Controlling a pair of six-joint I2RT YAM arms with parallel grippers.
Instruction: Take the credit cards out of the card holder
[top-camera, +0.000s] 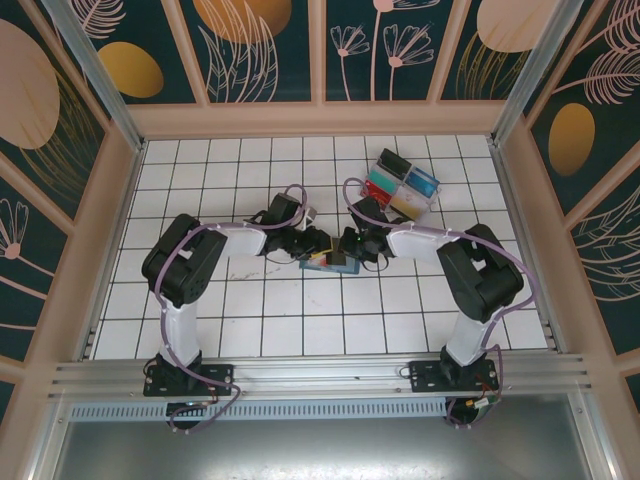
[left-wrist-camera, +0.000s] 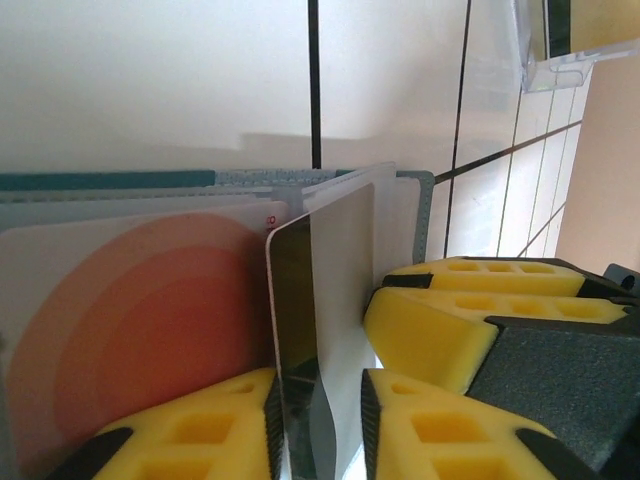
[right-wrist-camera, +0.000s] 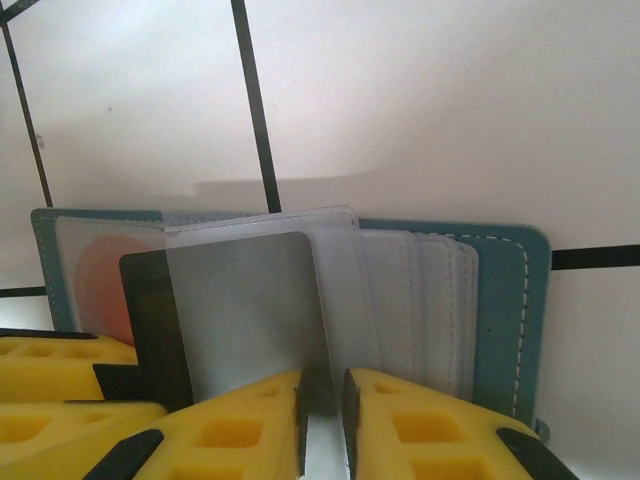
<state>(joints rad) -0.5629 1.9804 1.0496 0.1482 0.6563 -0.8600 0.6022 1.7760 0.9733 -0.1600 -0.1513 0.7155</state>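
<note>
The teal card holder (top-camera: 335, 265) (right-wrist-camera: 500, 310) lies open on the white tiles between both arms. A red-and-white card (left-wrist-camera: 140, 320) (right-wrist-camera: 95, 275) sits in a clear sleeve of the holder. A dark card (left-wrist-camera: 340, 280) (right-wrist-camera: 250, 310), partly covered by a hazy clear sleeve, stands up out of the sleeves. My left gripper (top-camera: 322, 245) (left-wrist-camera: 320, 430) is closing on this card's lower part, one pad on either side. My right gripper (top-camera: 347, 245) (right-wrist-camera: 322, 420) faces it, pinched nearly shut on a thin clear leaf of the holder beside the card's edge. Its yellow fingers (left-wrist-camera: 450, 320) press in close on the right.
A clear plastic tray (top-camera: 403, 183) (left-wrist-camera: 560, 40) with coloured compartments stands behind the right gripper, toward the back right. Wooden walls ring the tiled floor (top-camera: 300, 330). Open tiles lie in front of the holder and to both sides.
</note>
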